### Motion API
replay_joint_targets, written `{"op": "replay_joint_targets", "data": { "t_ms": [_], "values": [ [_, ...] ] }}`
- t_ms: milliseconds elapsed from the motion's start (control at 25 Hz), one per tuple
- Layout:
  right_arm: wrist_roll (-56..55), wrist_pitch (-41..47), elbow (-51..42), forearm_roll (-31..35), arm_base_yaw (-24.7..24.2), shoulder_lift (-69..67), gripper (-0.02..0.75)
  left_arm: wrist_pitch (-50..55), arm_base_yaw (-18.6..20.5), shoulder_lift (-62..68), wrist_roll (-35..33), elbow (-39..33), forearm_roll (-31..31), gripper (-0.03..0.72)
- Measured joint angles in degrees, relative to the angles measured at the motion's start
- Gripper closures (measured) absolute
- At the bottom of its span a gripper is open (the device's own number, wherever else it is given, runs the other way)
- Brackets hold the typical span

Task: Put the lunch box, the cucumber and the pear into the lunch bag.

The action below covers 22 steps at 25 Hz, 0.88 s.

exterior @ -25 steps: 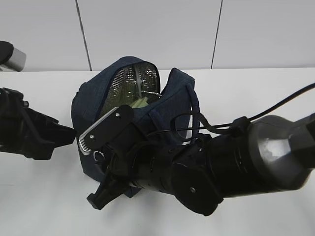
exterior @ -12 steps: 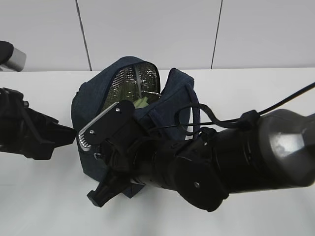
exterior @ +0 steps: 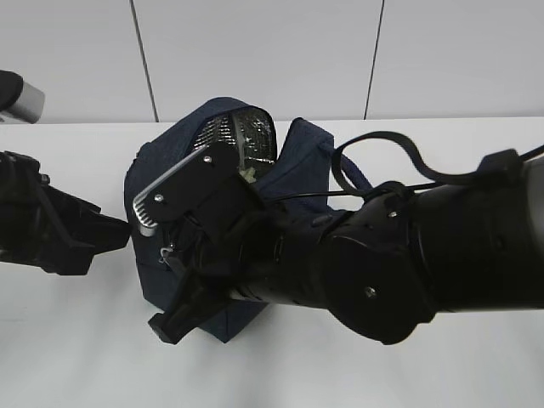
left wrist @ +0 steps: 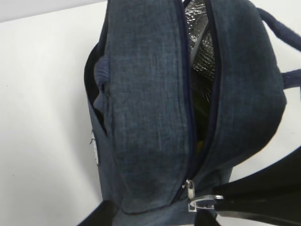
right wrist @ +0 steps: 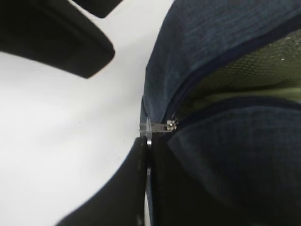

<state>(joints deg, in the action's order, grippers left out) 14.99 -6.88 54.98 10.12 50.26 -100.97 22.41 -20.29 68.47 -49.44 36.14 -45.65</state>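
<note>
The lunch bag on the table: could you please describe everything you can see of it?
The dark navy fabric lunch bag stands on the white table, its zipper partly open at the top, showing crinkled silver foil lining and something pale green inside. A looped fabric handle hangs off one side. At the zipper's low end sits a metal slider with a ring pull, which the right gripper pinches. The left gripper sits right at the bag's side; whether it touches is unclear.
</note>
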Motion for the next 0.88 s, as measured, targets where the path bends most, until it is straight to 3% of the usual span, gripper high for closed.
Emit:
{"op": "replay_joint_targets", "data": {
  "t_ms": [440,880],
  "values": [
    [3.4,7.2,8.6,-0.1,0.0,1.0,0.738,0.0,0.0,0.0,0.0,0.0,0.0,0.363],
    [8.6,8.3,8.9,-0.1,-0.5,1.8,0.738,0.1,0.0,0.0,0.0,0.0,0.1,0.363]
  ]
}}
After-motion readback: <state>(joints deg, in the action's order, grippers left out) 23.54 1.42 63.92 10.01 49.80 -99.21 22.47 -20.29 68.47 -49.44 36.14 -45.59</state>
